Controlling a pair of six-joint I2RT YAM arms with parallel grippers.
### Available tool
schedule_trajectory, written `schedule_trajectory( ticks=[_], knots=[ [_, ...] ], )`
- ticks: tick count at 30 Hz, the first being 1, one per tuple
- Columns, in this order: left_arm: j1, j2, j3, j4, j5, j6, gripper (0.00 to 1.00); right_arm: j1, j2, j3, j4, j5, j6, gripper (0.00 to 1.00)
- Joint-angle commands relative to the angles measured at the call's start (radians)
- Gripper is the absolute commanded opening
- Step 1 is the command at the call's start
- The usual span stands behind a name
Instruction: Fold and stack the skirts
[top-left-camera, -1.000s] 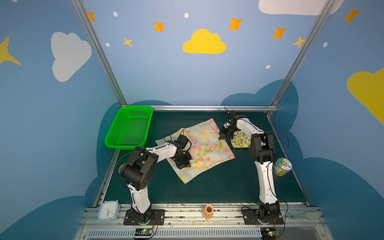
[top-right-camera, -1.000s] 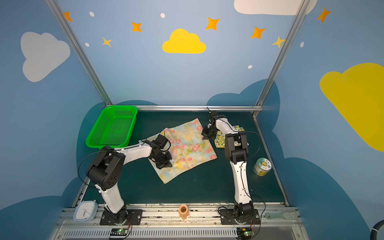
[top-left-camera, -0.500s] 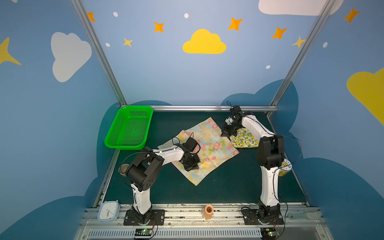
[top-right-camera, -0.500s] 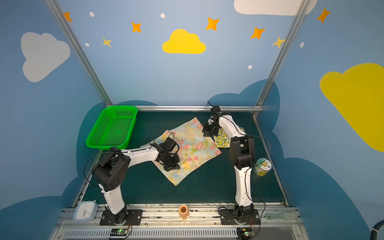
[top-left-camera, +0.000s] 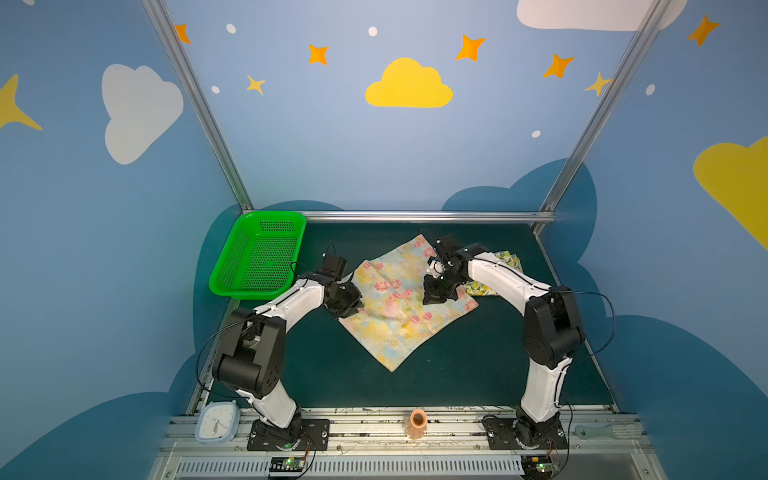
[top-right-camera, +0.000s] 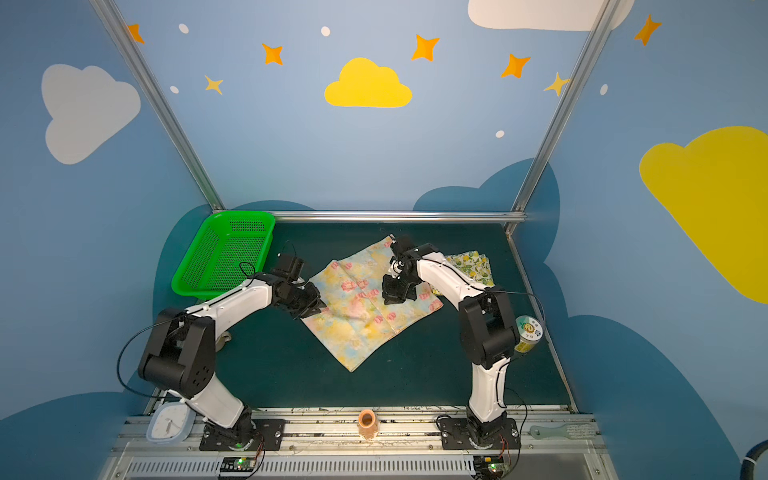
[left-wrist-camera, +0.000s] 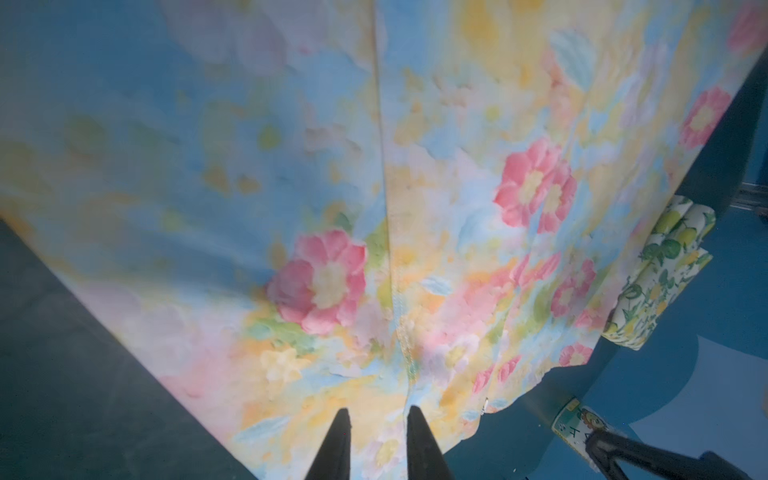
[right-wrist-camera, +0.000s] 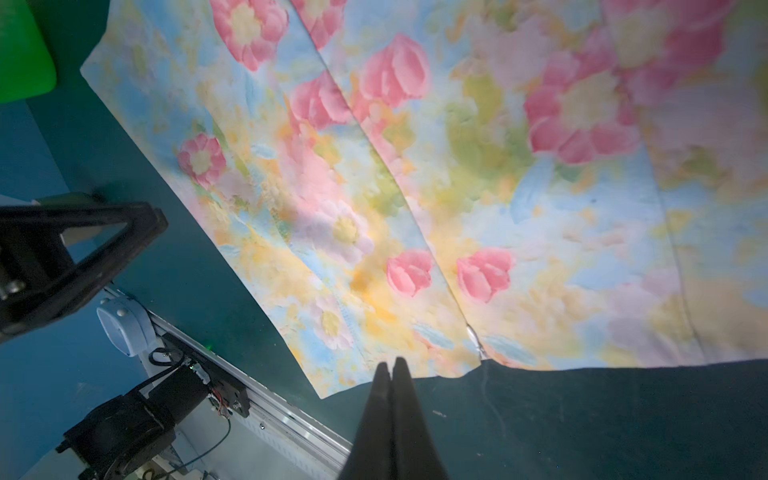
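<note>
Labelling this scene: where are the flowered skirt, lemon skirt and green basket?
flowered skirt (top-left-camera: 395, 332): in a top view, cloth's middle
lemon skirt (top-right-camera: 471, 266): in a top view, exposed patch
green basket (top-left-camera: 235, 257): in a top view, side wall

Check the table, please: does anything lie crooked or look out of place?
The flowered skirt lies askew, turned like a diamond with one corner toward the front rail, and a raised wrinkle crosses it beside the left gripper. The lemon skirt sits folded, partly hidden by the right arm.
</note>
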Motion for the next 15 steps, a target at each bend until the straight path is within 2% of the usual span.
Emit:
schedule_trajectory(
  ticks=[1,8,15],
  knots=[
    [0.019,0.049,-0.006,-0.004,-0.012,0.03,0.25,0.029,0.016,0.004,0.023,0.001,0.011,0.0],
    [0.036,0.071,-0.066,0.007,-0.043,0.022,0.26,0.107,0.036,0.015,0.022,0.006,0.015,0.0],
    [0.039,0.019,-0.165,0.001,-0.05,-0.009,0.25,0.178,0.062,0.032,-0.006,0.019,-0.005,0.0]
  ],
)
